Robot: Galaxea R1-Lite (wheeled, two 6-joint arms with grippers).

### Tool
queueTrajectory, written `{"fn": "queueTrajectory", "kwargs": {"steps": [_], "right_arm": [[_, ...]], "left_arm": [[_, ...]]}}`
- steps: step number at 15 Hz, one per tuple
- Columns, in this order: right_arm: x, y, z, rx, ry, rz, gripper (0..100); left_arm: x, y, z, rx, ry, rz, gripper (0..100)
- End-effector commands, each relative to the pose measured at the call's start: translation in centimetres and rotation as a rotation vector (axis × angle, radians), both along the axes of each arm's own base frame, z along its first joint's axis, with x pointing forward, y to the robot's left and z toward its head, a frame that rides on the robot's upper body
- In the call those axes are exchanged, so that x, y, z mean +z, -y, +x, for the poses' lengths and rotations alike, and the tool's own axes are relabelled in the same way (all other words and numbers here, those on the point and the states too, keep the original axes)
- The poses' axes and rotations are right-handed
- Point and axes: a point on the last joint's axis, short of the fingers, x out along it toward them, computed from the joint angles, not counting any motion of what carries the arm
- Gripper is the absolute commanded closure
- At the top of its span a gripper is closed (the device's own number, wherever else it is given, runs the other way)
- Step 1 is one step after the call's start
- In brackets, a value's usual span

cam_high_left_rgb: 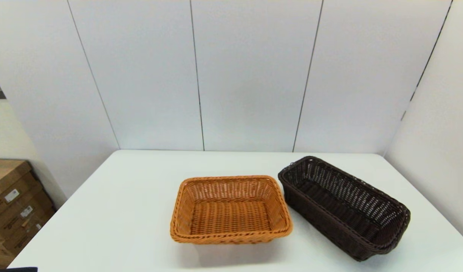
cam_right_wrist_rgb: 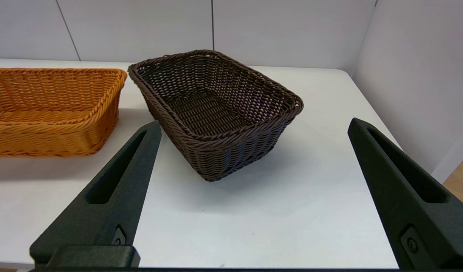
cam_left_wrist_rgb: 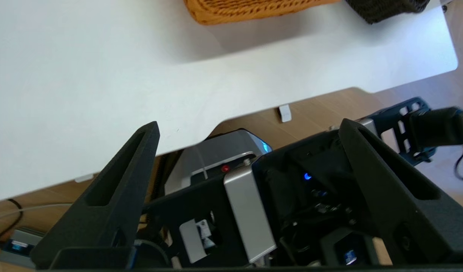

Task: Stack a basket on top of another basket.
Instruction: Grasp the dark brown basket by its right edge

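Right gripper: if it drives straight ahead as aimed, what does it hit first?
Most likely the dark brown basket: its near corner sits between the open fingers of the right gripper, with only bare table before it. Depth is hard to judge.

The head camera looked forward and down from above the white table (cam_high_left_rgb: 133, 211), taking in both baskets and the far wall. The right wrist camera sat low near the table's near right, facing the dark basket (cam_right_wrist_rgb: 216, 109) closely. The left wrist camera looked down past the near edge, sharing only basket corners.
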Motion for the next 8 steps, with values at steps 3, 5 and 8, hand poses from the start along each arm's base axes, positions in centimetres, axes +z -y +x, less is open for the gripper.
{"fn": "queueTrajectory", "kwargs": {"steps": [3, 5, 8], "right_arm": [[0.0, 0.0, 0.0, 0.001, -0.002, 0.000, 0], [0.0, 0.0, 0.0, 0.001, -0.002, 0.000, 0], [0.0, 0.0, 0.0, 0.001, -0.002, 0.000, 0]], "left_arm": [[-3.0, -1.8, -5.8, 0.048, 0.124, -0.031, 0], [-4.0, -1.8, -6.7, 0.108, 0.147, -0.019, 0], [-4.8, -1.5, -7.9, 0.191, 0.184, 0.001, 0]]}}
